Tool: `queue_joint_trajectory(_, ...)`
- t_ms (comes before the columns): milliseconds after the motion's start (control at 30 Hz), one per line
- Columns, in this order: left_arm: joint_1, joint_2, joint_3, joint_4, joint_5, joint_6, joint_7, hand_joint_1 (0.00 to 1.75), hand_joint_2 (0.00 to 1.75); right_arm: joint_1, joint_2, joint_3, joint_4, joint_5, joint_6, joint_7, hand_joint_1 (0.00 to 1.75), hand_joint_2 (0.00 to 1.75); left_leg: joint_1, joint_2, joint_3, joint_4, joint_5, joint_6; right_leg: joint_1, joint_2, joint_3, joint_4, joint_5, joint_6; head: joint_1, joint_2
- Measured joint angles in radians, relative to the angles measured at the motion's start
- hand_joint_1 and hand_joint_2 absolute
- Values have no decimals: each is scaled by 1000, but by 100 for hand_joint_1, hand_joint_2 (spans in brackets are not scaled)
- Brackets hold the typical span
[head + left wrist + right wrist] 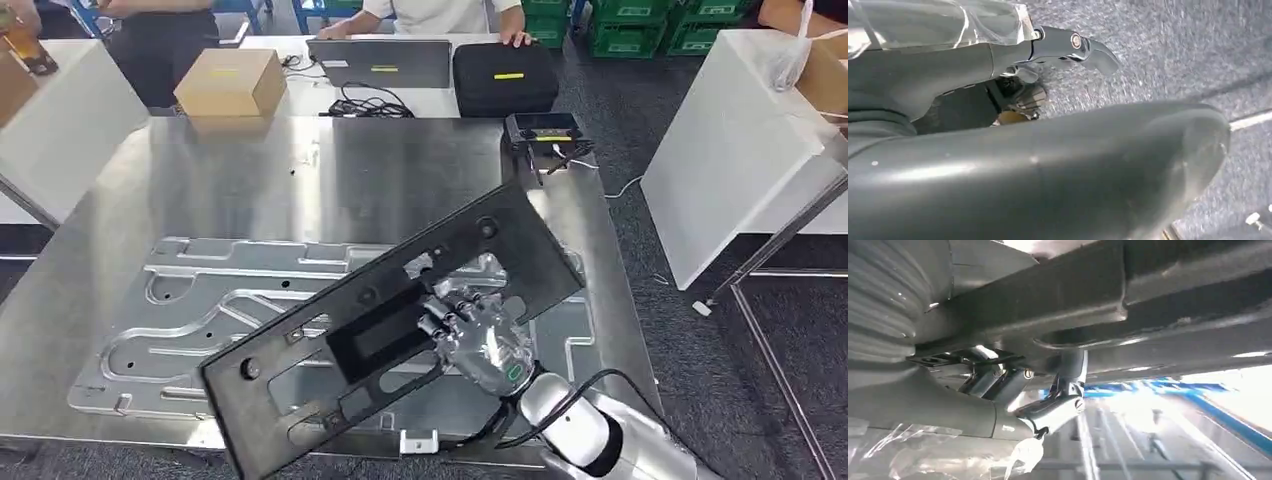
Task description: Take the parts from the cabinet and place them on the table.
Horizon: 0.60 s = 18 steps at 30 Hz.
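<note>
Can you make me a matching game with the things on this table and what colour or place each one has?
Things:
1. cardboard box
2. long black panel
3. laptop
4. stamped metal plate

Descriptions:
A. silver, lying flat on the steel table
B. brown, on the left of the far white desk
C. grey, open, on the far white desk
D. held at a slant by the robot's right hand

Pairs: 1-B, 2-D, 3-C, 4-A
</note>
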Motion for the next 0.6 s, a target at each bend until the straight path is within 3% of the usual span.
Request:
queue_joint_trajectory(33, 1, 3, 1, 0, 3, -3, -2, 0, 0, 0, -13, -10, -5, 2, 12, 1, 175, 175, 2, 1, 0, 1, 0, -1, 1, 1, 0, 0, 1, -4, 0, 0)
queue_joint_trajectory(67, 1, 9, 1, 0, 5, -7, -4, 0, 0, 0, -23, -17, -10, 8, 23, 1, 175, 175, 3, 1, -2, 8, -6, -4, -13, 0, 0, -4, 5, -9, 0, 0)
queue_joint_trajectory(100, 1, 13, 3, 0, 11, -11, -7, 0, 0, -2, -33, -24, -19, 16, 37, 1, 175, 175, 3, 0, -14, 32, -28, -16, -13, 4, 2, -4, 6, -13, -1, 0)
queue_joint_trajectory(133, -1, 18, 6, 0, 13, -13, -8, 0, 0, -2, -41, -31, -27, 21, 47, 1, 175, 175, 10, 1, -36, 89, -64, -28, -15, 4, 2, -4, 7, -15, 0, 0)
queue_joint_trajectory(200, -6, 27, 10, 0, 18, -12, -12, 0, 0, -2, -53, -40, -39, 31, 59, 1, 175, 175, 27, 1, -110, 258, -141, -46, -16, 4, -1, -3, 7, -16, 0, 0)
queue_joint_trajectory(233, -6, 36, 12, 0, 18, -12, -16, 0, 0, 0, -63, -43, -46, 37, 63, 6, 175, 175, 35, 2, -140, 327, -162, -52, -17, 3, -1, -3, 7, -16, -1, 0)
queue_joint_trajectory(267, -5, 42, 14, 0, 21, -12, -20, 0, 0, 5, -72, -47, -52, 42, 67, 16, 175, 175, 39, 2, -148, 342, -156, -54, -17, 3, 0, -3, 7, -15, 0, 0)
queue_joint_trajectory(333, -6, 50, 15, 0, 26, -12, -25, 0, 0, 15, -91, -59, -66, 53, 74, 37, 175, 175, 43, 2, -101, 249, -103, -53, -18, 3, 1, -3, 7, -15, 0, 0)
queue_joint_trajectory(400, -7, 64, 19, 0, 30, -14, -23, 0, 0, 28, -117, -82, -82, 61, 80, 65, 175, 175, 41, 1, 10, 33, -11, -40, -18, 5, 7, -4, 6, -13, -1, 0)
queue_joint_trajectory(433, -7, 68, 23, 0, 30, -16, -14, 0, 0, 40, -132, -97, -90, 63, 81, 77, 175, 175, 38, 1, 28, -3, -32, -40, -20, 4, 9, -11, 8, -9, -1, 0)
queue_joint_trajectory(533, 5, 85, 25, 0, 26, -20, 7, 0, 0, 73, -184, -139, -105, 67, 94, 93, 175, 175, 23, 0, 26, -4, -24, -32, -23, 4, 10, -18, 13, 13, 0, 0)
queue_joint_trajectory(600, 13, 96, 25, 0, 20, -24, 25, 0, 0, 93, -218, -163, -120, 72, 117, 95, 175, 175, 30, 1, 44, -31, -9, -17, -21, 4, 18, -31, 13, 32, 0, 0)
